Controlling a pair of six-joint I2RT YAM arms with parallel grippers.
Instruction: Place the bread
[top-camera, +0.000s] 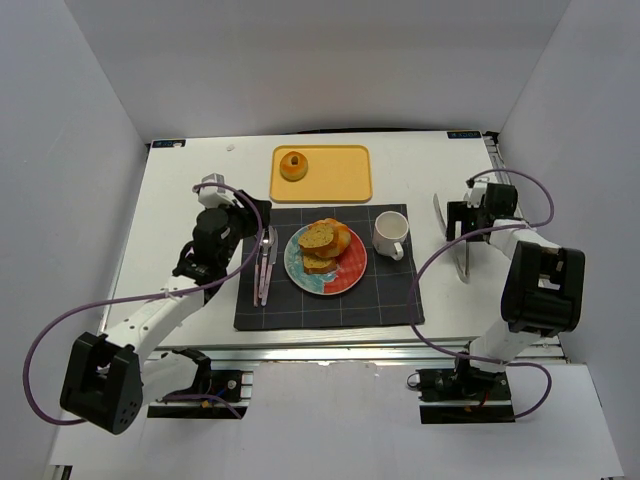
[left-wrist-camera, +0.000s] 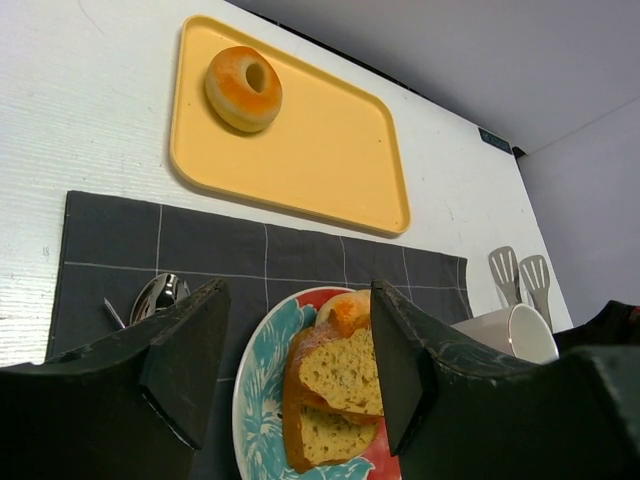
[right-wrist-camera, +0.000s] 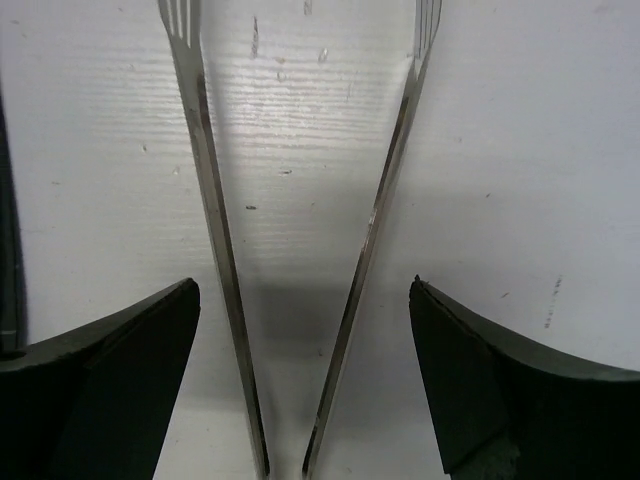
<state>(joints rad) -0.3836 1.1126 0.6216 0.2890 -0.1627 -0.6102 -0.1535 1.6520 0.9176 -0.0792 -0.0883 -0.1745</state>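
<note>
The bread, two tan loaf slices (top-camera: 318, 250) and a golden glazed roll (top-camera: 340, 236), lies piled on a red and teal plate (top-camera: 352, 277) on the dark placemat. In the left wrist view the slices (left-wrist-camera: 340, 375) and roll (left-wrist-camera: 348, 310) show between my fingers on the plate (left-wrist-camera: 255, 390). My left gripper (top-camera: 247, 215) (left-wrist-camera: 297, 305) is open and empty, held above the placemat's left part. My right gripper (top-camera: 462, 215) (right-wrist-camera: 305, 300) is open, with the two arms of the metal tongs (right-wrist-camera: 208, 180) between its fingers and not touching them.
A yellow tray (top-camera: 340, 180) (left-wrist-camera: 320, 150) behind the mat holds a round orange bun (top-camera: 293, 165) (left-wrist-camera: 243, 88). A white cup (top-camera: 391, 235) (left-wrist-camera: 510, 330) stands right of the plate. Cutlery (top-camera: 265, 262) lies left of it. The tongs (top-camera: 462, 255) lie on the table at the right.
</note>
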